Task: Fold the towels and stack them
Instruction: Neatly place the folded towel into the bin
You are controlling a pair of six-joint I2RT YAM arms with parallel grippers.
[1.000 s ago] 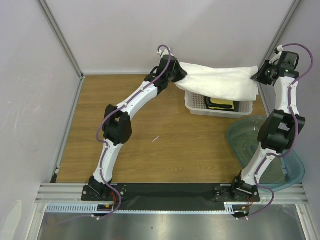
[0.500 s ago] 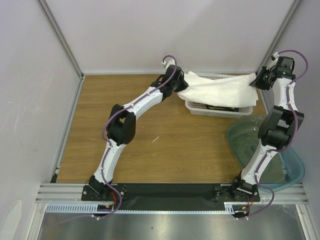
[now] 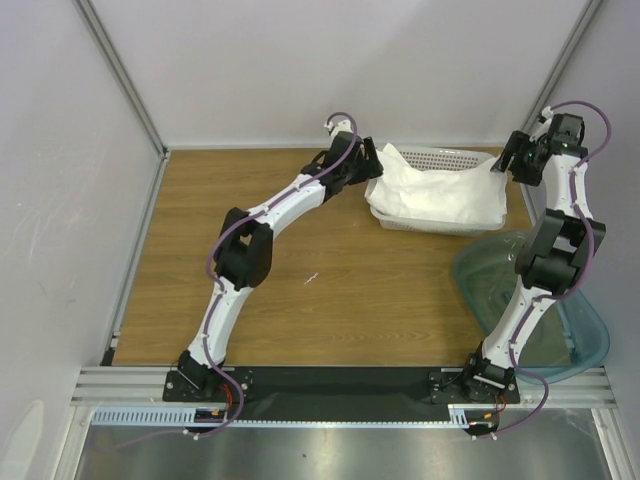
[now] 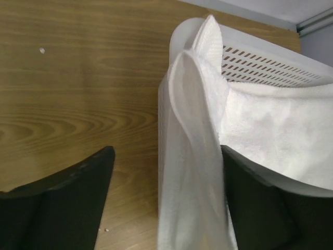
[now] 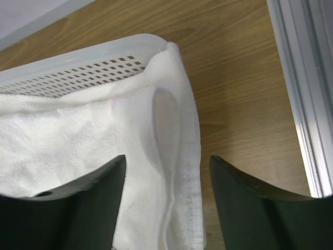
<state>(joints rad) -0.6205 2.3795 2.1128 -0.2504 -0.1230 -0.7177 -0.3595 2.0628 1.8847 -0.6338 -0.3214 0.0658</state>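
A large white towel (image 3: 440,192) lies slumped over the white perforated basket (image 3: 440,154) at the back right of the table. My left gripper (image 3: 371,160) hovers at the towel's left end, jaws open. In the left wrist view a raised fold of the towel (image 4: 192,156) stands loose between the spread fingers (image 4: 62,203), above the basket's wall (image 4: 260,62). My right gripper (image 3: 508,160) is at the towel's right end, also open. In the right wrist view the hemmed edge of the towel (image 5: 179,156) hangs over the basket's corner (image 5: 78,73), between the fingers (image 5: 260,208) and apart from both.
A clear teal tub (image 3: 530,300) sits at the right front, by the right arm's base. The enclosure's walls and aluminium posts (image 3: 125,85) close in the back and sides. A metal rail (image 5: 302,94) runs right of the basket. Bare wooden table (image 3: 300,290) lies left of the basket.
Both grippers were shut on the towel's ends and held it stretched above the basket. They lowered, then opened, and the towel dropped onto the basket.
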